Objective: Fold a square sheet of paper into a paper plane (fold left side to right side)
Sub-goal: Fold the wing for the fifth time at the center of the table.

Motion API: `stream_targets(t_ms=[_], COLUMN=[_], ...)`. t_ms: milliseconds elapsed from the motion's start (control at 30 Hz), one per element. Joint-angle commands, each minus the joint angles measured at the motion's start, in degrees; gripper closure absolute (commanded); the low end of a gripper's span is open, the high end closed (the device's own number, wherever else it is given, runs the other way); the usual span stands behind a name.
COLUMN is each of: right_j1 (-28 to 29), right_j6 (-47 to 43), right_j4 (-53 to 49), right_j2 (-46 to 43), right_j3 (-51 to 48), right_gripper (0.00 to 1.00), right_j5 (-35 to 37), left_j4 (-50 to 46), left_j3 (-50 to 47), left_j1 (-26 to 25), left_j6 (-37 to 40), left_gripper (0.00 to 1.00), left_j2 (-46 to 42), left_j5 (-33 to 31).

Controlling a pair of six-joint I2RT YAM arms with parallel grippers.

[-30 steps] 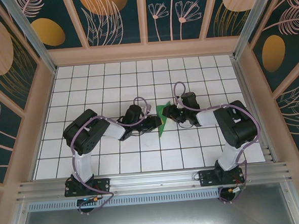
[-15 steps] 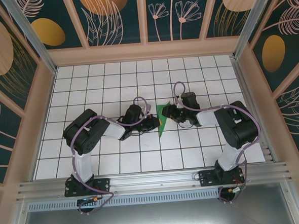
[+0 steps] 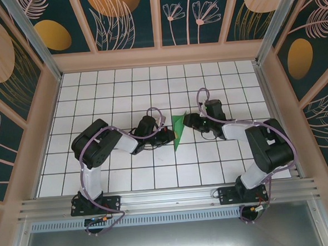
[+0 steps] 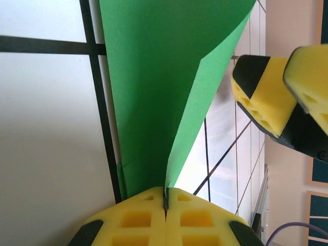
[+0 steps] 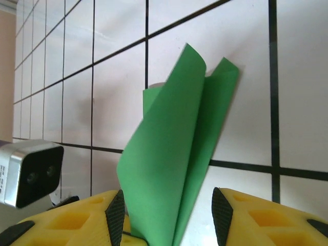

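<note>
Close up, left gripper (image 4: 165,205) clamps paper plane (image 4: 154,92), right gripper (image 5: 165,202) parted nearby

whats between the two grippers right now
The folded green paper, seen in the top view: the left gripper is shut on its edge, and the right gripper stands open at its other side.

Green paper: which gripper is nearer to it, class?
Left. The left gripper is shut on the green paper, pinching its edge; the right gripper is open, close beside it without gripping.
</note>
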Motion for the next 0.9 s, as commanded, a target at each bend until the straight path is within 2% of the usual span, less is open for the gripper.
stream_targets(t_ms=[0,233,700,867], right_j1=[-0.4,-0.4,2.1,2.2], right_j6=[-2.0,-1.2,0.2,0.7], right_j4=[-0.9,1.4,1.1,-2.5], right_j2=[-1.7,-0.1,9.7,11.5], right_j3=[-1.1,-0.8,6.1,7.2], right_gripper=[0.49,0.50,0.52,0.54], right_j5=[-0.4,-2.0,-2.4,-0.9], left_j4=[1.7,1.8,1.4,0.9], left_j3=[-0.2,-0.1,0.2,0.5], left_j1=[0.6,0.7,0.7,0.9], left_j6=[1.5,1.6,1.6,1.9], left_gripper=[0.98,0.98,0.96,0.89], left_j2=[0.7,0.5,0.3,-0.4], left_j5=[-0.6,-0.4,-0.3,-0.1])
